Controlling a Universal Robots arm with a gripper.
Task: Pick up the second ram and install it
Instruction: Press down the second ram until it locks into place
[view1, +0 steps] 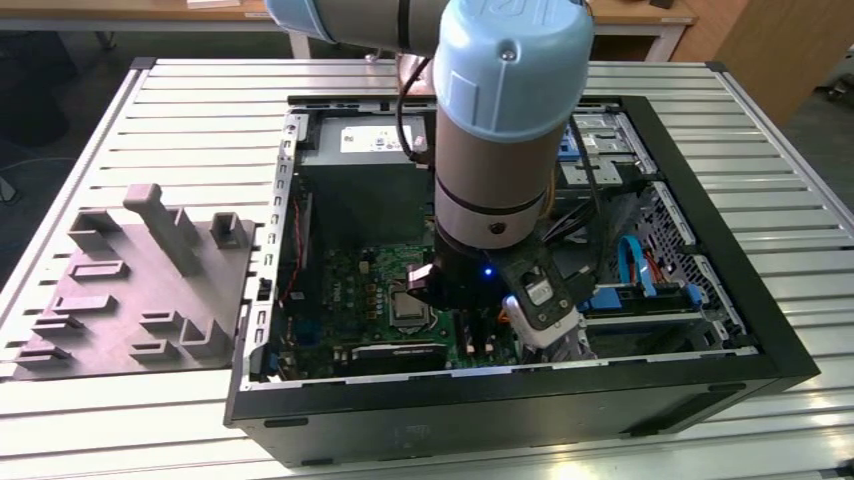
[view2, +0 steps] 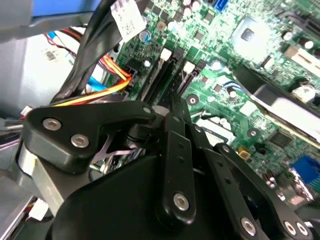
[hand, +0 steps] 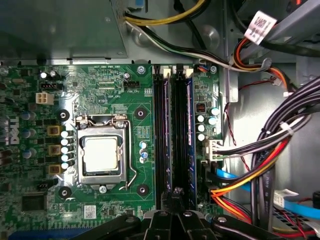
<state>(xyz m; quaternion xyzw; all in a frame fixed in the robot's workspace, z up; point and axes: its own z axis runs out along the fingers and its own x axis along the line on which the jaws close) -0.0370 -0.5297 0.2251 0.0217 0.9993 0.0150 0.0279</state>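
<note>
Second ram (hand: 189, 150): dark blue-black strip with small chips, standing on edge in one of the long black memory slots (hand: 161, 135) of the green motherboard (hand: 100, 95), on the side of the slot bank away from the CPU socket (hand: 101, 155). Strip runs the slot's full length, parallel to the neighbouring slots; whether it is fully seated cannot be told

End effector (hand: 176, 192): black linkage fingers converge over the near end of the slot bank in the first wrist view, tips just above or touching the ram's end. The fingers are shut; whether they are clamped on the strip cannot be told. In the second wrist view the same linkages (view2: 175, 165) sit low over the board beside the slots

Exterior view: arm (view1: 501, 130) reaches straight down into the open computer case (view1: 721, 260), which lies on its side on the slatted metal counter (view1: 174, 110). Grey fixture block (view1: 134, 285) rests on the counter at the exterior view's left of the case. Bundled cables (hand: 280, 145) lie beside the board
</note>
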